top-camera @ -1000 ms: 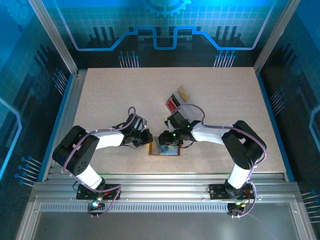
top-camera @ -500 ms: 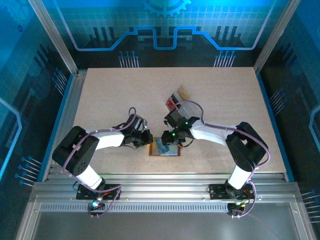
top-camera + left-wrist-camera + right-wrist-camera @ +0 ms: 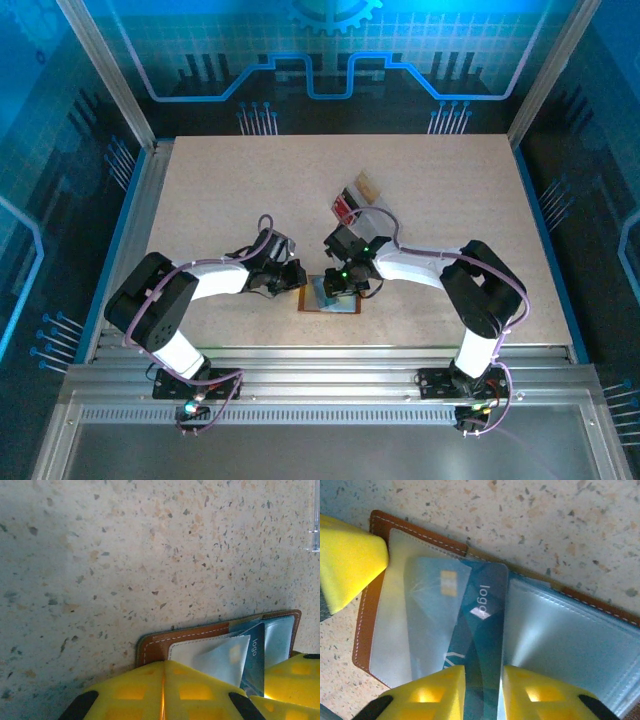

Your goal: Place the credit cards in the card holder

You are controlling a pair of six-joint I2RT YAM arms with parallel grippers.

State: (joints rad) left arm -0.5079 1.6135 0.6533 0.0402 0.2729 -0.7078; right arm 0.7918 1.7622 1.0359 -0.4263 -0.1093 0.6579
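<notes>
The brown card holder [image 3: 330,297] lies open near the table's [image 3: 200,200] near edge, with a blue card [image 3: 480,640] partly under its left clear pocket (printed "logo"). The left gripper [image 3: 162,680] is closed against the holder's left edge. The right gripper's [image 3: 484,690] fingers stand slightly apart over the card.

We see a tan-brown card holder [image 3: 362,630] with pale stitching and milky clear pockets, a teal-blue credit card [image 3: 480,645] crossed by darker waves and white lettering, a beige bench [image 3: 150,555] flecked grey and brown, and yellow pads on the right claw [image 3: 484,692].
</notes>
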